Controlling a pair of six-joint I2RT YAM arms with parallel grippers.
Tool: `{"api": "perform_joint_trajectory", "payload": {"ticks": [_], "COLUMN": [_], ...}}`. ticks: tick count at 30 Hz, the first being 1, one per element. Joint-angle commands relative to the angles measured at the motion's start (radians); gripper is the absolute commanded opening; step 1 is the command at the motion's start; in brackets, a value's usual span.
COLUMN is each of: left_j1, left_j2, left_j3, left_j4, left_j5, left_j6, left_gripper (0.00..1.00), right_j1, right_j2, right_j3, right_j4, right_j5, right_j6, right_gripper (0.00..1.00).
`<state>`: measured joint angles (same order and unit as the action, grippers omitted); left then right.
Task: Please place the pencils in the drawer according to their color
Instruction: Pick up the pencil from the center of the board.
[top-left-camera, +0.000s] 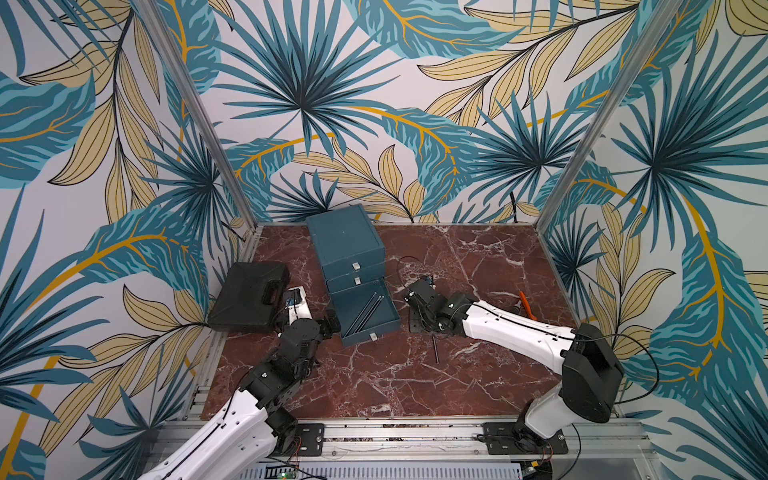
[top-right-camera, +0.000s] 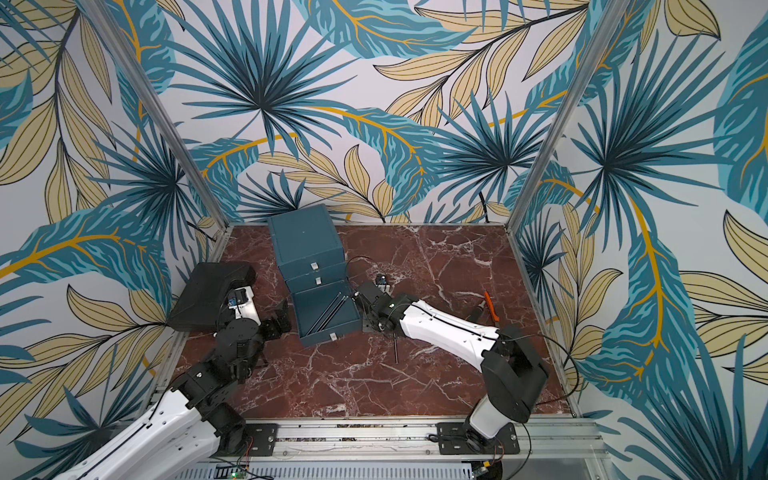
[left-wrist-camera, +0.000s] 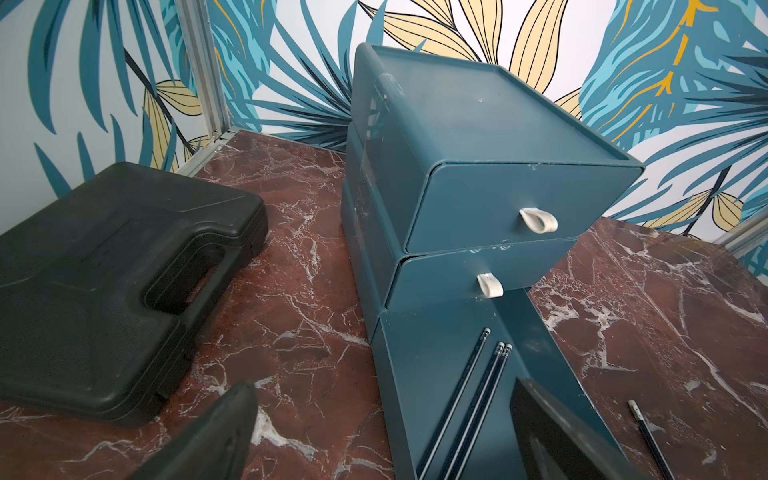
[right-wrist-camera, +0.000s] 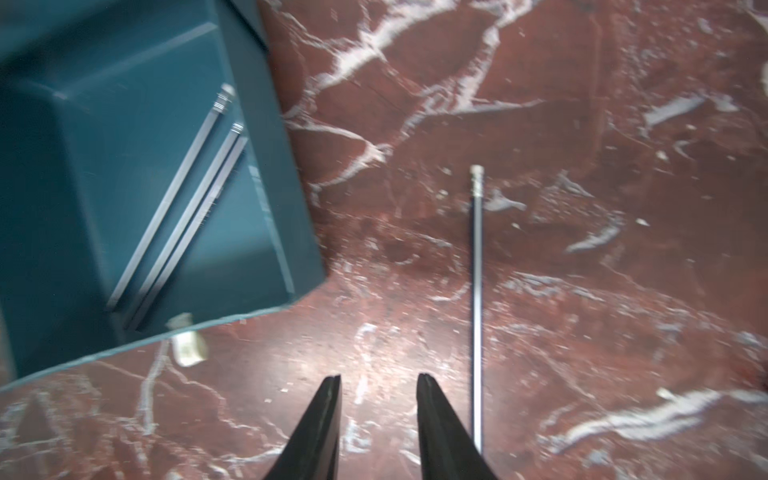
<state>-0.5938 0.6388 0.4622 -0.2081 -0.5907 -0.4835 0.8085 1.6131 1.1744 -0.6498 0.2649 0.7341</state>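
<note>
You're sorting by colour: 3 dark pencils (right-wrist-camera: 183, 216) lie in the open bottom drawer (right-wrist-camera: 291, 208), and a 4th pencil (right-wrist-camera: 477, 311) lies on the marble table (right-wrist-camera: 623, 124) just beside your right gripper (right-wrist-camera: 378, 376), jaws apart and empty. Your left gripper (left-wrist-camera: 386, 386) gapes wide, empty. Next, centre over that pencil and close.

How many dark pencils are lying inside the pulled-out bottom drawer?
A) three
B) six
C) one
A: three dark pencils lie slanted on the floor of the bottom drawer, one alone and two close together. A fourth pencil lies outside it on the table.
</note>
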Motion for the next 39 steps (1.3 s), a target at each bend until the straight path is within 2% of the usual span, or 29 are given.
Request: {"api": "perform_joint_trajectory", "payload": {"ticks": [1,13,29,39], "left_j1": [0.006,0.007,0.008,0.008], "left_j2": [-0.004,0.012,0.030,0.026], "left_j3": [0.007,0.006,0.008,0.009], "left_j4": [-0.008,-0.004,0.004,-0.002], "left_j5": [-0.005,-0.012,-0.012,-0.012], "left_j6": [-0.001,-0.001,0.000,-0.003], "left_gripper": [1.00,1.00,1.00,1.00], "right_j1": [-0.044,-0.112,-0.159,-0.169], "right_j2": [0.056,0.197,0.304,0.333], "right_j3": [0.009,0.035,0.080,0.055], "right_j4": [-0.100,-0.107,-0.096,-0.058], "right_j5": [-0.001,-0.045,-0.063,-0.084], "right_j6": [-0.034,-0.072,-0.103,-0.092], "right_gripper": [0.35,0.35,0.29,0.14]}}
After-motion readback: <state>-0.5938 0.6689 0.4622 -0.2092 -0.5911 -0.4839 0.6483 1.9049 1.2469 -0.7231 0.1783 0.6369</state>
